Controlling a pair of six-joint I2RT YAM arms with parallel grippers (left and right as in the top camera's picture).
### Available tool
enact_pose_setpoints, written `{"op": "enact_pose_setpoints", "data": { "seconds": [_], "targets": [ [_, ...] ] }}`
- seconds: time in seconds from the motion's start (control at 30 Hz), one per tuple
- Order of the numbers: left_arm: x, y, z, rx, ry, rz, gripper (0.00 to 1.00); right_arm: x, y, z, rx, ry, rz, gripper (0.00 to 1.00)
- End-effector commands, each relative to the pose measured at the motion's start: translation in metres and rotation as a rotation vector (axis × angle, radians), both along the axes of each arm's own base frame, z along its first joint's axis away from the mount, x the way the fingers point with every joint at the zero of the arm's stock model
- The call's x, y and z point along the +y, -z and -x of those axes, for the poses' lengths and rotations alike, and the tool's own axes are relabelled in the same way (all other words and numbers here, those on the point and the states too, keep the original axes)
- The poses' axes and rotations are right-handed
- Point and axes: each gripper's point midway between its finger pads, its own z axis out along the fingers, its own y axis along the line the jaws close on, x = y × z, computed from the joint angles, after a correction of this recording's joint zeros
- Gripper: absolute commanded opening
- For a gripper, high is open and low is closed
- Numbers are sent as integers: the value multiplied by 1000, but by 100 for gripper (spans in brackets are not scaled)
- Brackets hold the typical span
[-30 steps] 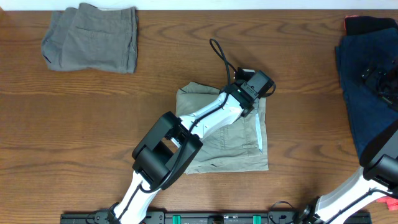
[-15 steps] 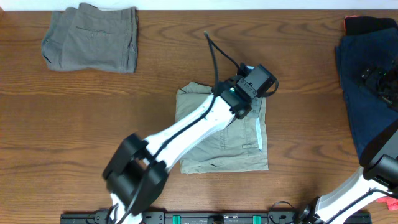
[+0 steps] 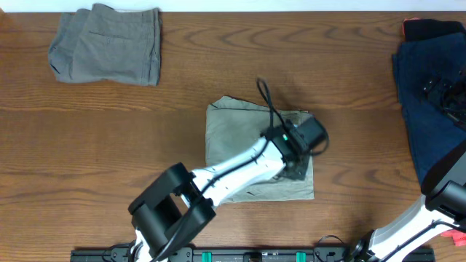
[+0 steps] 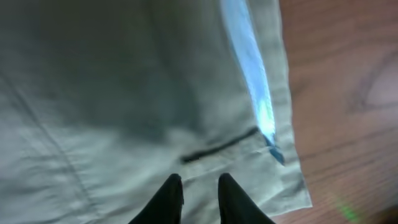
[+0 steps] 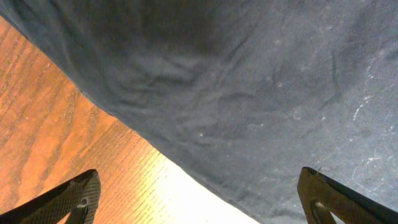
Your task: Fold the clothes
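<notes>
The pale khaki shorts (image 3: 237, 142) lie folded in a rough square at the table's middle. My left gripper (image 3: 296, 169) is low over their right near part. In the left wrist view the gripper (image 4: 199, 186) has its fingers (image 4: 169, 202) almost together with nothing between them, just short of the dark pocket slit (image 4: 217, 149) and the light waistband strip (image 4: 252, 74). The grey-brown garment (image 3: 109, 45) lies folded at the far left. My right gripper (image 3: 443, 93) is wide open over the navy garment (image 3: 426, 138), whose edge (image 5: 249, 99) fills the right wrist view.
Brown wooden table (image 3: 95, 145). A red-and-black cloth (image 3: 429, 28) lies at the far right corner beyond the navy garment. A black cable (image 3: 266, 98) loops from the left wrist over the shorts. A black rail (image 3: 240, 255) runs along the near edge.
My left gripper has moved from the shorts' far right corner toward their near right part and is now just short of the light waistband strip. The right arm has not moved.
</notes>
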Motion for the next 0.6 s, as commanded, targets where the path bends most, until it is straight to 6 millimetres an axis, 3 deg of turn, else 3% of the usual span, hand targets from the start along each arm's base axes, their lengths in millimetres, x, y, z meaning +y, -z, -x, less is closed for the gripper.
{"op": "enact_pose_setpoints", "data": {
  "seconds": [0.0, 0.2, 0.57],
  "targets": [
    [-8, 12, 14, 22, -20, 18, 23, -3, -14, -1, -28, 16, 20, 99],
    [-25, 15, 25, -4, 23, 63, 24, -3, -14, -1, -28, 16, 20, 99],
    [-21, 22, 27, 2, 23, 39, 24, -3, -14, -1, -28, 16, 20, 99]
  ]
}}
